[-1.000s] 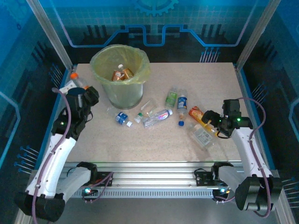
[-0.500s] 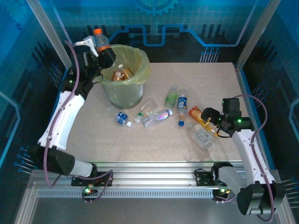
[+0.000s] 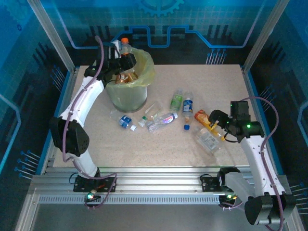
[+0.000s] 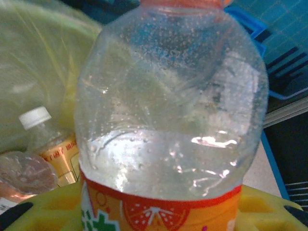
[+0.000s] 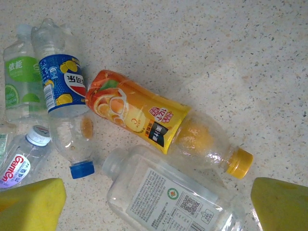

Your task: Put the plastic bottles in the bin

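My left gripper [image 3: 120, 52] is shut on a clear bottle [image 4: 168, 110] with an orange label and orange cap [image 3: 124, 41], held upright over the back-left rim of the bin [image 3: 126, 94]. Its yellow pads [image 4: 272, 207] flank the label. Inside the bin's yellow-green bag [image 4: 38, 57] lie other bottles, one white-capped [image 4: 36, 118]. My right gripper [image 3: 217, 120] stands open, its pads [image 5: 31, 204] above a clear square bottle with a white label [image 5: 178, 202]. Just beyond that lies an orange juice bottle [image 5: 139, 113] with a yellow cap.
Several loose bottles lie mid-table in front of the bin: a green-labelled one [image 3: 176, 100], a blue-labelled one [image 3: 187, 105], a clear one [image 3: 162, 119] and a blue-capped one [image 3: 126, 121]. Metal frame posts stand at the table's back corners.
My left arm has swung the orange-capped bottle from in the air left of the bin across to the bin's rim. The right arm has hardly moved.
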Robot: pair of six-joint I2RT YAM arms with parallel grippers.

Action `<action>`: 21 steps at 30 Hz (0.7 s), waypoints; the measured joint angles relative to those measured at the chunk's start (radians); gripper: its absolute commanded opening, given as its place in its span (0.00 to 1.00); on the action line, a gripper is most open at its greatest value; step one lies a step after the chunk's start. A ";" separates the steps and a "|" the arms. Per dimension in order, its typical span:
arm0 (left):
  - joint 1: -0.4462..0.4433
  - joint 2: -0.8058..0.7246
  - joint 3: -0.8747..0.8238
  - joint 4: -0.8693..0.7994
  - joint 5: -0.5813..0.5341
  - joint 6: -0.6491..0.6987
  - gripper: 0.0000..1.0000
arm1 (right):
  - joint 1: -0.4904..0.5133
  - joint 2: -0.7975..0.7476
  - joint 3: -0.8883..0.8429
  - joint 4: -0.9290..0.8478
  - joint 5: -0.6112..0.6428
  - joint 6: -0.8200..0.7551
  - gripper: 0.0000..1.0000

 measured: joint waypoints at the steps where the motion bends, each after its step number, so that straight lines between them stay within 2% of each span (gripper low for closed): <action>1: -0.006 0.009 0.000 -0.002 -0.003 -0.004 0.37 | 0.000 0.000 0.000 0.000 0.000 0.000 1.00; 8: -0.029 0.029 -0.021 0.005 -0.026 -0.045 0.39 | 0.000 0.000 0.002 0.000 0.000 0.000 1.00; 16: -0.029 0.032 -0.135 0.025 -0.062 -0.094 0.44 | 0.000 0.006 0.002 0.000 0.000 0.000 1.00; 21: -0.029 0.036 -0.148 0.034 -0.065 -0.108 0.58 | 0.000 0.008 0.002 0.000 0.000 0.000 1.00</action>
